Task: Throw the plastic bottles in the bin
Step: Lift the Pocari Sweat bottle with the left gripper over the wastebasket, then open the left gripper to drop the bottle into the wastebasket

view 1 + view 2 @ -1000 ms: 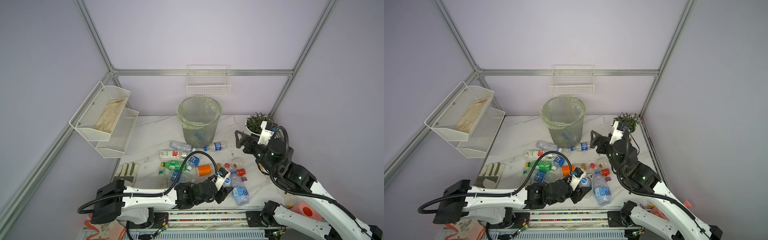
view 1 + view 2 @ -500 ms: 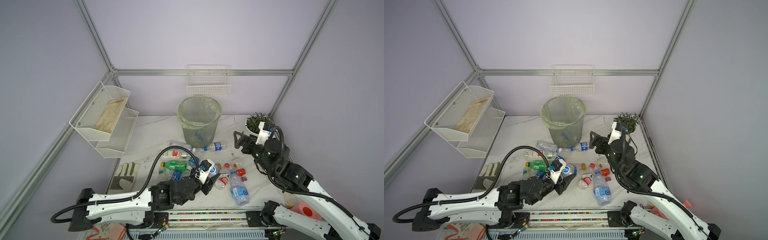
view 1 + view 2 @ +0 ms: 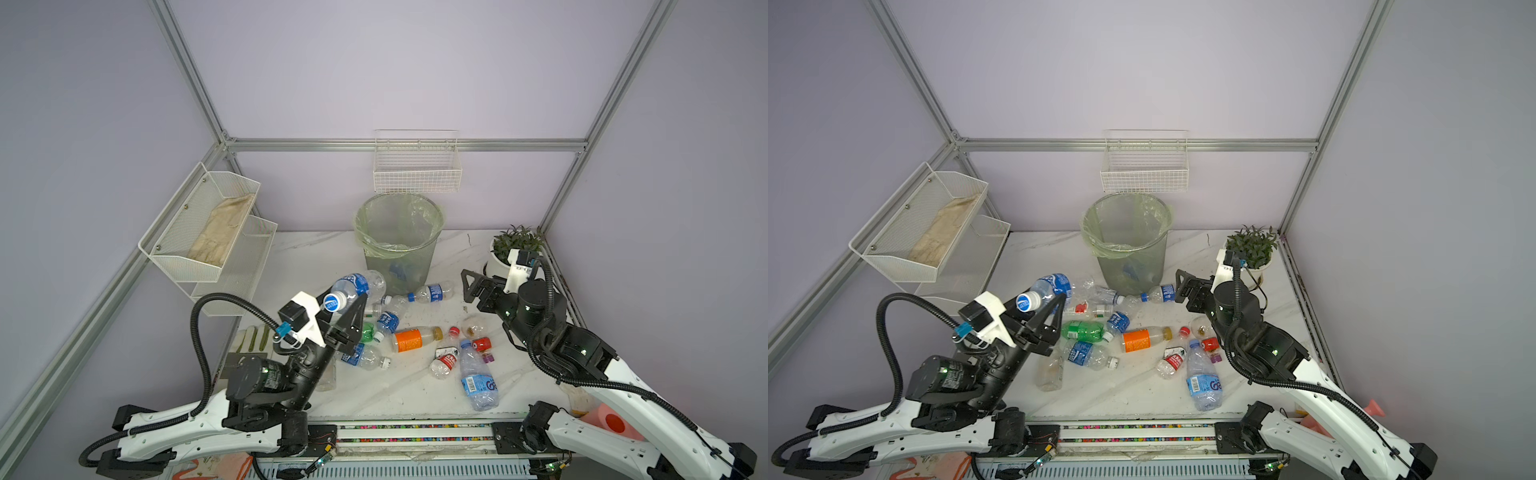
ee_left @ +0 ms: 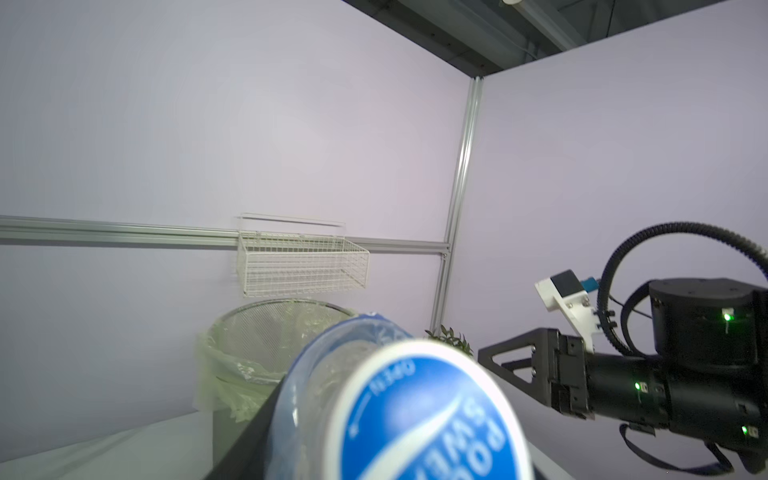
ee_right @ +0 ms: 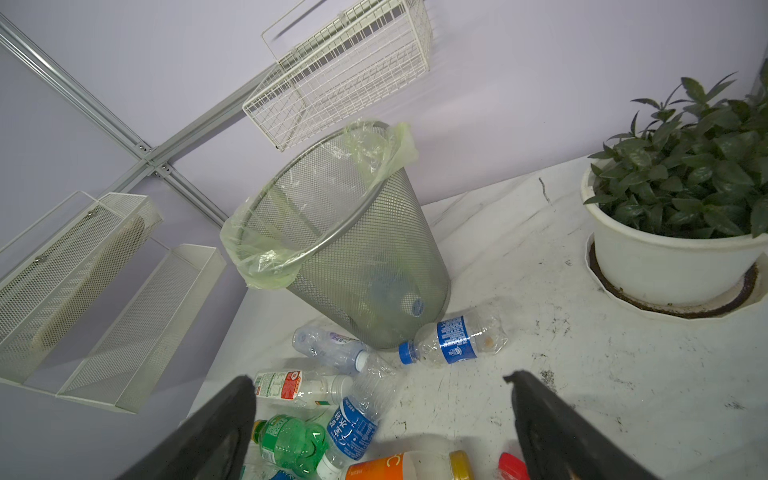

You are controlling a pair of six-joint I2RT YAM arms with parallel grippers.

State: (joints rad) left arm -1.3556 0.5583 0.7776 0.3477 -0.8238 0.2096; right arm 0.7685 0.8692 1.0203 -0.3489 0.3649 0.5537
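- Above the left half of the table [image 3: 395,395], we see the left gripper [image 3: 347,294] raised clear of the surface. Its fingers [image 3: 351,322] are closed partway around a held bottle [image 3: 353,286], clear with a blue label, its blue-and-white cap turned back toward the wrist.
- We place the held bottle short of the bin [image 3: 399,249], on its front-left side. The bin stands upright at the middle of the table's back edge, and through its mesh we make out an inner bottle [image 5: 395,299] at the bottom.
- Near the right edge, the right gripper [image 3: 467,286] hovers with its jaws spread wide and nothing between them.
- Across the middle of the table we see other bottles on their sides, among them an orange-labelled bottle [image 3: 409,338], a green bottle [image 3: 1084,330] and a blue-capped bottle [image 3: 432,292] just beside the bin's foot.
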